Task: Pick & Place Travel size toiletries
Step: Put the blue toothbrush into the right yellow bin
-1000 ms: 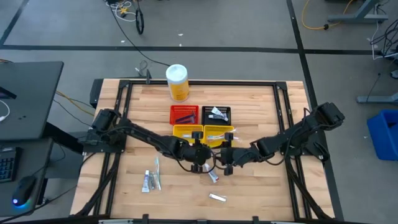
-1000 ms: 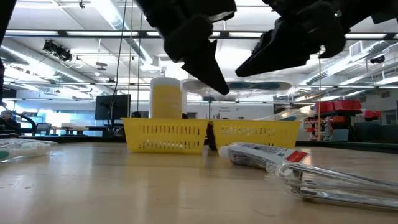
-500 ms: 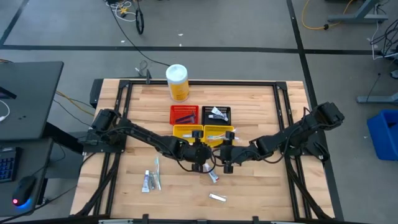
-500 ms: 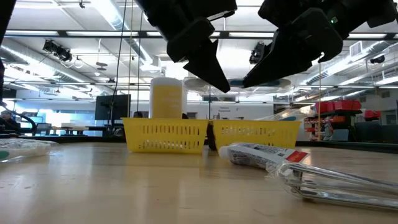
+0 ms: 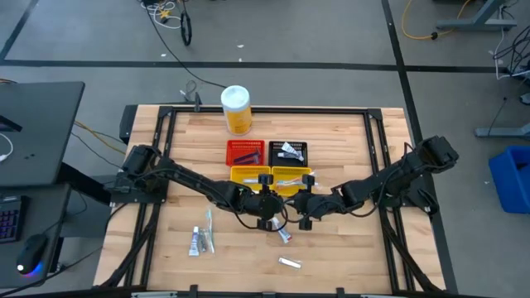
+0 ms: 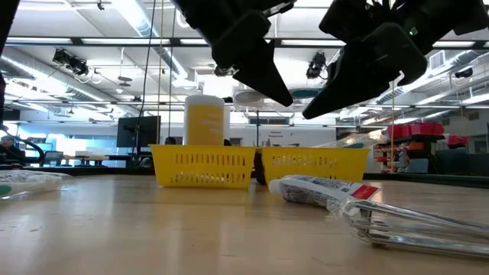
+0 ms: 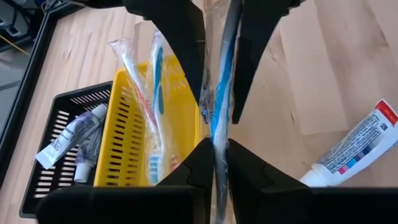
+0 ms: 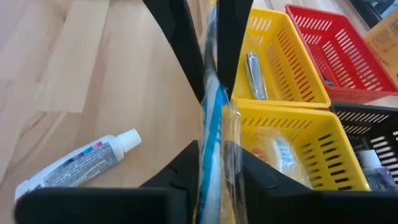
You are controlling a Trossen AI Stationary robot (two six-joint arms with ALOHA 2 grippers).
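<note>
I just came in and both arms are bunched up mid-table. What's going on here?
The two arms are passing a wrapped blue toothbrush between them above the table, next to the yellow baskets. The left gripper is shut on it, and the right gripper is closing on the same toothbrush from the opposite side. Some toiletries already lie in the baskets; a toothpaste tube waits on the table.

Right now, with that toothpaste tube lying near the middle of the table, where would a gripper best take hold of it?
Probably across the flat middle of the toothpaste tube, coming straight down from above. It lies flat on the bare table, apart from the yellow baskets, so nothing crowds its long sides. Its body looks broader than the small white cap, which offers less to pinch.
</note>
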